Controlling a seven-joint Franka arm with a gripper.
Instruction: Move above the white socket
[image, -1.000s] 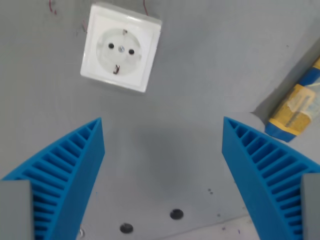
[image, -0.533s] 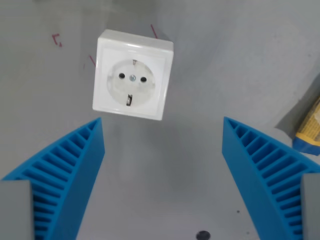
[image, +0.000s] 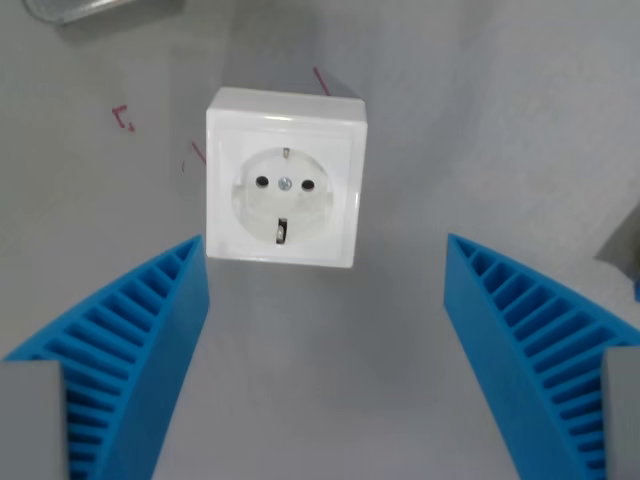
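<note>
The white socket (image: 285, 180) is a square wall outlet with a round recess, two pin holes and a centre screw. It lies flat on the grey surface in the upper middle of the wrist view. My gripper (image: 325, 350) is open and empty, its two blue ribbed fingers (image: 130, 350) spread wide at the bottom left and bottom right. The socket sits just ahead of the gap between the fingers, slightly toward the wrist view's left.
Red pen marks (image: 123, 117) lie on the grey surface (image: 480, 120) left of the socket. A shiny metal object (image: 95, 8) shows at the top left edge. A dark shadow edge (image: 622, 245) and a blue sliver show at the right edge.
The camera has moved, so the socket now sits lower and nearer the centre and looks a little larger. The yellow and blue object at the right and the holes below have left the view.
</note>
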